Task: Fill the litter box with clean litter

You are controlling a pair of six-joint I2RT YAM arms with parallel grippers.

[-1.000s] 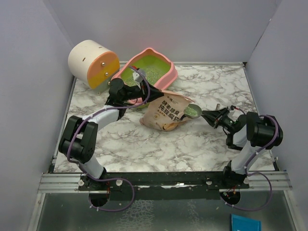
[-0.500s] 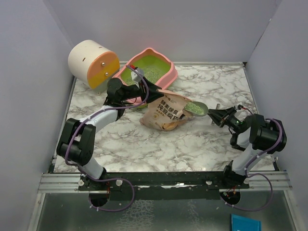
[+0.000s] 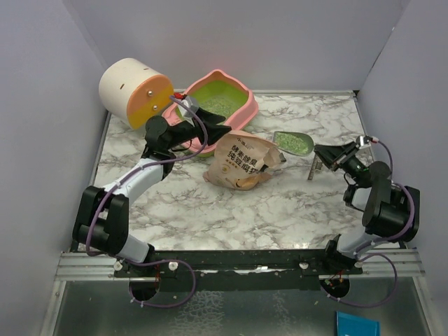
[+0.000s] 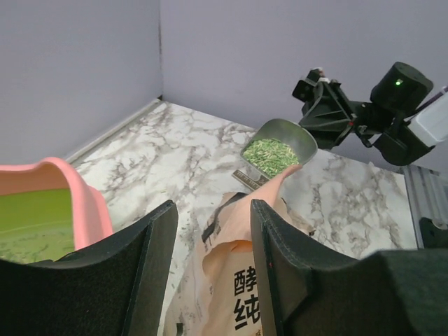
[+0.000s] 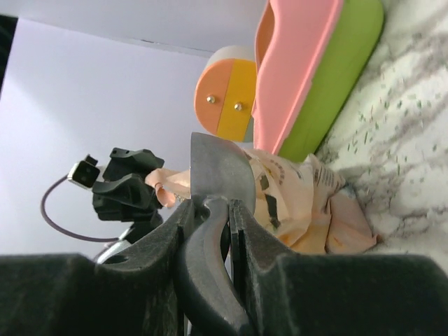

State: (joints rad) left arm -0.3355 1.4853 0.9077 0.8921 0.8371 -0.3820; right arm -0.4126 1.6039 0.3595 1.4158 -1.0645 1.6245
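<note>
Where the marble table meets the left wall, a cream-and-orange cylinder lies on its side; just right of it, at the back left, sits the litter box, pink-rimmed, its lime-green inside facing up with a thin scatter of granules, its long axis seeming to run diagonally from near left to far right; the left gripper hovers by the box's near rim with fingers spread, and in the left wrist view the tan bag sends its top flap up between them without clearly touching either; the bag lies slumped mid-table, printed with large dark Chinese characters I cannot read with confidence; right of it a grey metal scoop points its mouth at the bag and its handle rightward, carrying a heap of clean litter; the right gripper is pressed together on that handle. A second ago the scoop's bowl sat at the bag's mouth; it has since drawn back and rightward, clear of the bag, as the right arm swung outward; the bag has hardly moved.
</note>
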